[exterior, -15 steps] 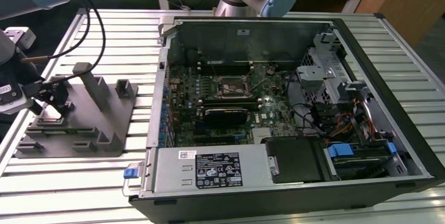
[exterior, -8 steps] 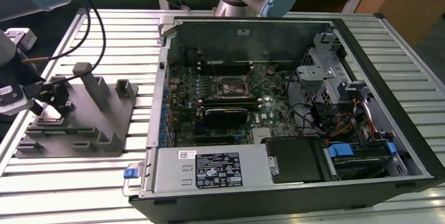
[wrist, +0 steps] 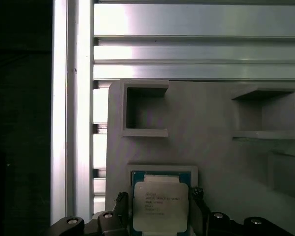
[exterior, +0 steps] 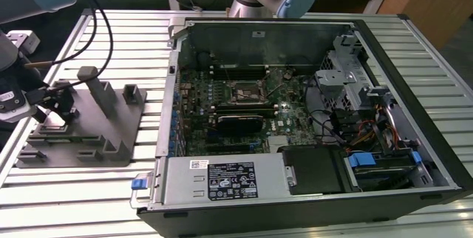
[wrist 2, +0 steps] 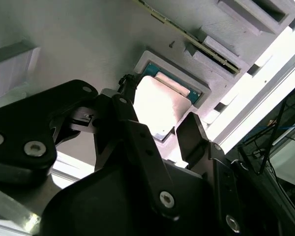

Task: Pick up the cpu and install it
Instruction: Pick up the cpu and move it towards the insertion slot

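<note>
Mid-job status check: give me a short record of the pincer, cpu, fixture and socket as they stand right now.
pincer: open, at the grey fixture, fingers either side of the cpu
cpu: flat in its recess in the fixture, not lifted
fixture: on the slatted table, to the exterior view's left of the open computer case
socket: on the motherboard inside the case, apart from the pincer
</note>
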You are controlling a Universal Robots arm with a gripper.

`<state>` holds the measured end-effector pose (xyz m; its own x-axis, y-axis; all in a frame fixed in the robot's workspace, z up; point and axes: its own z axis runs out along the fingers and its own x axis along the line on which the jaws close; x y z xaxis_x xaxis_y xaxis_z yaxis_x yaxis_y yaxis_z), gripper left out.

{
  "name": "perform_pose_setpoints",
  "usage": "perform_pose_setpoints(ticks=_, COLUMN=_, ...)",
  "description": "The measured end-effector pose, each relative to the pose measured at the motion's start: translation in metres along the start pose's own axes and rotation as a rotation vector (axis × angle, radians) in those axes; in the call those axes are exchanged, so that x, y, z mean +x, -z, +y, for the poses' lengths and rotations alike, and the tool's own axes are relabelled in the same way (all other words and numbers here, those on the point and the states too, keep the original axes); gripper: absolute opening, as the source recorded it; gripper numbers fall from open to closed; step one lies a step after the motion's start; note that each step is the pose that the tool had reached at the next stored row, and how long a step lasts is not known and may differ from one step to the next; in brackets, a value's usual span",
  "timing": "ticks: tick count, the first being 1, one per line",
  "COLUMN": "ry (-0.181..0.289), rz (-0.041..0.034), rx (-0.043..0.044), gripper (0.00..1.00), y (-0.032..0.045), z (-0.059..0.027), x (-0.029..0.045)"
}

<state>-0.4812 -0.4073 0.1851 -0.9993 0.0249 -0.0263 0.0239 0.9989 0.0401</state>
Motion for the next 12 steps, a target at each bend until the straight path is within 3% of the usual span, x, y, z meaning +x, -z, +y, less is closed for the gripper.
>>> perform_pose_setpoints(ticks=12, ry=0.000, rz=0.0000, rx=0.0000, gripper=0.60, y=-0.0042, z=0.0021, x=0.0002)
